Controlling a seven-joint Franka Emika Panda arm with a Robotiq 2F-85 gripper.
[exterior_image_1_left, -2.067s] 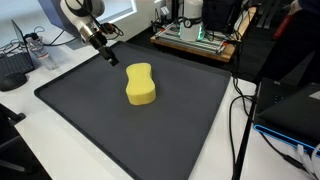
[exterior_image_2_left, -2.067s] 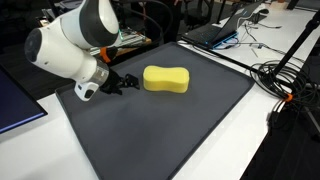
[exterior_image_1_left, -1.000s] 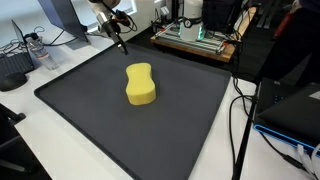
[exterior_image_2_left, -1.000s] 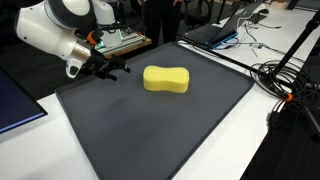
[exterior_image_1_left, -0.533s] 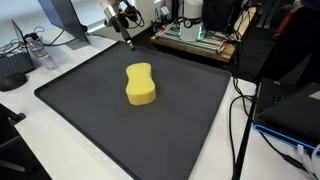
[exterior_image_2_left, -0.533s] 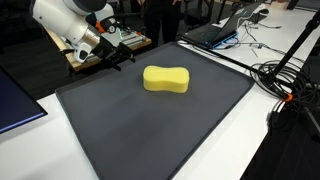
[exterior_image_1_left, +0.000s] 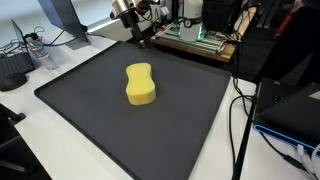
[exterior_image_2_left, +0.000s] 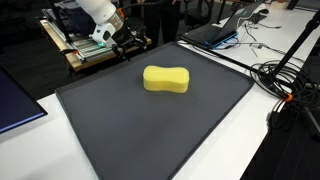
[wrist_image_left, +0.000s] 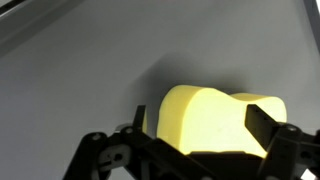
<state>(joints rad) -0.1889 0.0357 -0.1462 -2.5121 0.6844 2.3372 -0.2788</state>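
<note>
A white surface (exterior_image_1_left: 50, 140) carries a black mat (exterior_image_1_left: 190, 110). Near the mat's middle lies a yellow sponge (exterior_image_1_left: 141, 84), probably light, soft and squashy, best pinched across its narrow waist. Above the mat's far edge hangs the tool (exterior_image_1_left: 141, 38), jaws wide and empty.

Gripper (exterior_image_1_left: 143, 40) now higher, farther from sponge (exterior_image_1_left: 141, 84)

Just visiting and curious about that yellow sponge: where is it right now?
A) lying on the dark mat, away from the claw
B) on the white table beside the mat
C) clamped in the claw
A: the yellow sponge lies on the dark mat, while the gripper hangs open by the mat's edge, apart from it.
</note>
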